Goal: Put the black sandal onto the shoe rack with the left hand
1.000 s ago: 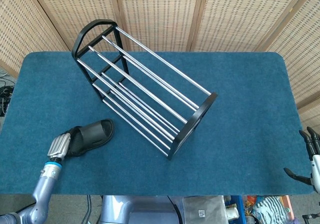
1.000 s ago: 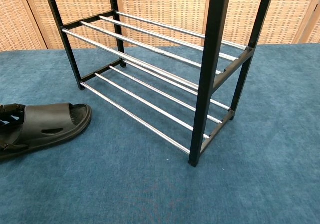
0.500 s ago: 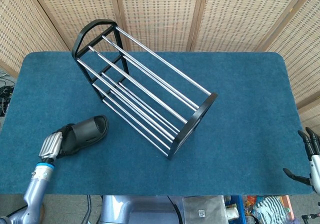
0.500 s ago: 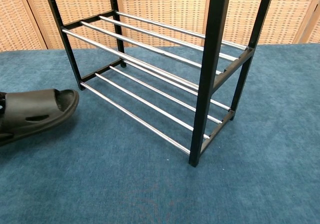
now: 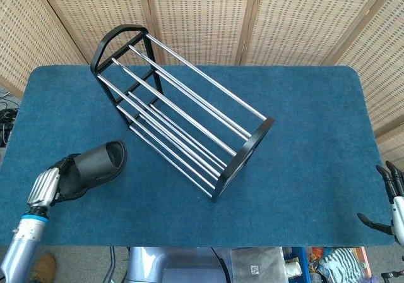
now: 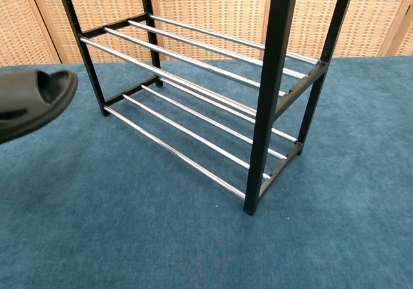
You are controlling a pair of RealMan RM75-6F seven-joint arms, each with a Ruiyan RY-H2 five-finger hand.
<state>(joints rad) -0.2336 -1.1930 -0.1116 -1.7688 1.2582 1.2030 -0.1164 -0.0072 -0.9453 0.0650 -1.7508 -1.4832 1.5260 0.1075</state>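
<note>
My left hand grips the heel end of the black sandal and holds it lifted off the blue carpeted table, toe pointing toward the shoe rack. In the chest view the sandal hangs at the left edge, above the table surface and level with the rack's lower rails; the hand itself is out of that view. The black shoe rack with chrome rails stands in the middle of the table, its three tiers bare. My right hand hangs open off the table's right front corner.
Woven wicker screens close off the far side of the table. Bare carpet stretches in front of the rack. Clutter lies on the floor below the table's front edge.
The left hand has lifted the sandal off the table; in the chest view it rose from the carpet to rail height. The right hand stayed still.
</note>
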